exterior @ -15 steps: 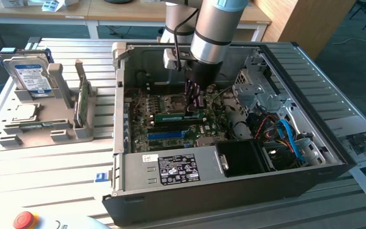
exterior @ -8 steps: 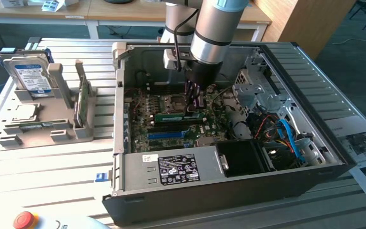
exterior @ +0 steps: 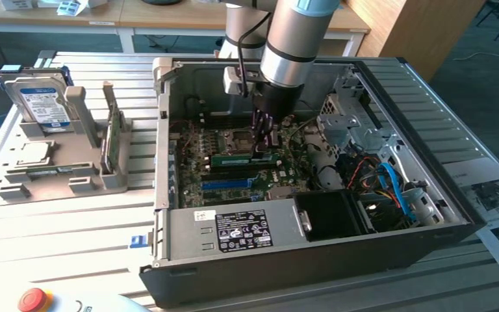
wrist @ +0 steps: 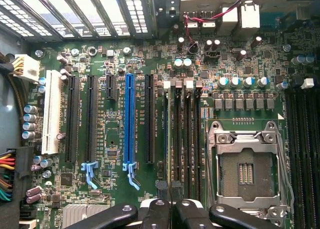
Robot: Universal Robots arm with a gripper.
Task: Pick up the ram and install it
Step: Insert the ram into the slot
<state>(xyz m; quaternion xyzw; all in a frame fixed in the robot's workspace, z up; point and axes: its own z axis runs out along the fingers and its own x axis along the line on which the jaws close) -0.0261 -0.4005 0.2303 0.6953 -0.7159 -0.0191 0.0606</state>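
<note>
At the exterior view's left, the grey plastic parts holder (exterior: 59, 179) on the counter (exterior: 59, 224) carries the silver hard drive with a blue label (exterior: 41, 97) and the broad green expansion card (exterior: 111, 140). Inside the open black computer case (exterior: 319, 260), my gripper (exterior: 265, 148) is closed on the top edge of the ram (exterior: 236, 158), a long thin green circuit-board stick. The ram stands on edge among the black memory slots (wrist: 187, 139), just beside the square metal processor socket (exterior: 236, 138). The pick-up is done; I cannot tell whether the ram is seated.

Slatted grey metal surface (exterior: 59, 224).
On it lay an open black computer case (exterior: 319, 268), a grey plastic parts rack (exterior: 59, 183) and printed paper sheets (exterior: 492, 192).
</note>
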